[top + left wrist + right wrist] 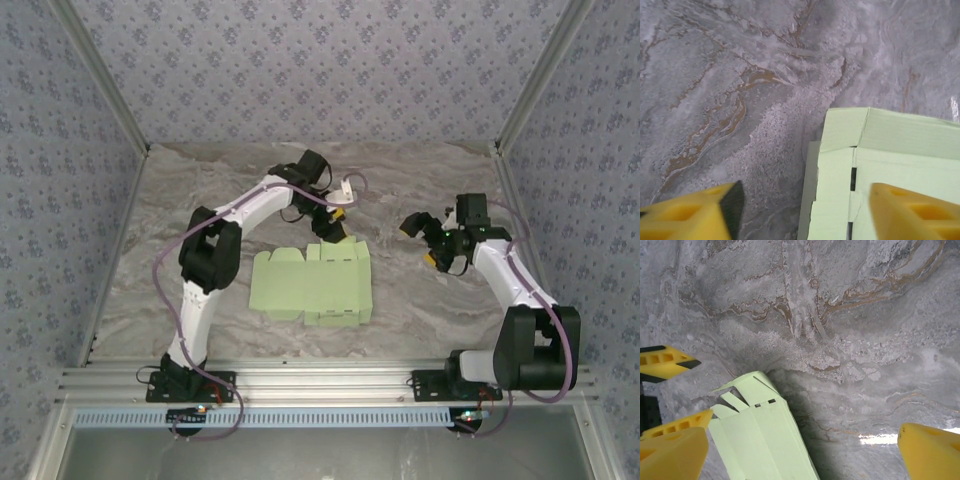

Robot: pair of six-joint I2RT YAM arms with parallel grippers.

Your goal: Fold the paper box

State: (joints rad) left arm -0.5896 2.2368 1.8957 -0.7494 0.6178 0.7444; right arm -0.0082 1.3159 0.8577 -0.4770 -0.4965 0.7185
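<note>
On the left of the overhead view, my left claw (328,232) hangs at the upper edge of the paper box (310,285). From its wrist camera the left claw (805,196) is released, its yellow fingers (695,212) spread either side of a box (900,150) corner, nothing clamped. The box lies flat on the marbled table (150,280) at centre frame, pale green, tabs along its top and bottom edges. To the right and well apart from it, my right claw (425,243) hovers over bare table, jaws spread wide and holding nothing. In its wrist view the box (760,440) sits at lower left.
</note>
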